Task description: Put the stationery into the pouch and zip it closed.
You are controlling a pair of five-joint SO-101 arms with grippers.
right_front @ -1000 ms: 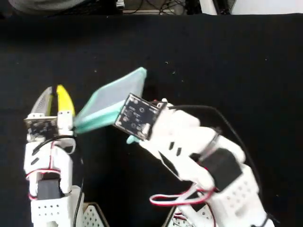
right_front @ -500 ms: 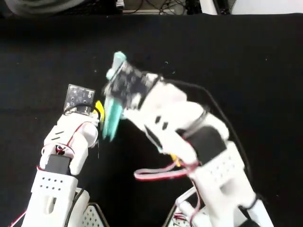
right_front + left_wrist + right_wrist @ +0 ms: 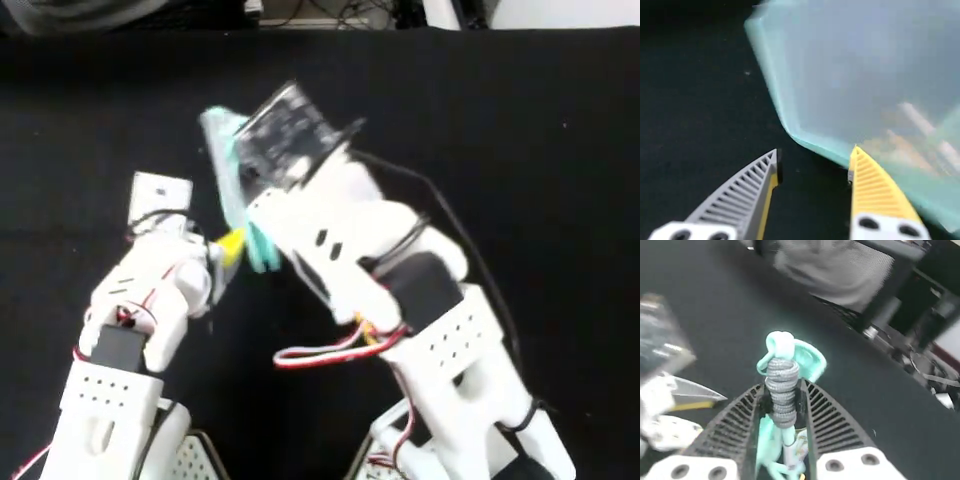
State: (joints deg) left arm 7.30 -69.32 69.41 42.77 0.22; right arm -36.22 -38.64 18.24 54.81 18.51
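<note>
Teal and translucent, the pouch (image 3: pixel 228 150) hangs clear of the counter (image 3: pixel 500 120), clenched in the right pincer (image 3: pixel 783 390), whose fingers close on the grey wound cord (image 3: pixel 782 372) at the pouch's end. A second ago the pouch spread broad and flat out from that pincer. Since then the right arm has swung it edge-on and carried it farther out over the counter. The left arm has turned in from the side, and the left pincer (image 3: pixel 815 151) stands released, its yellow finger (image 3: pixel 875 190) right at the pouch's lower edge. Blurred pale and orange streaks show through the pouch wall, likely stationery already inside. Zipping looks close: the left pincer probably has to clench the fabric first.
</note>
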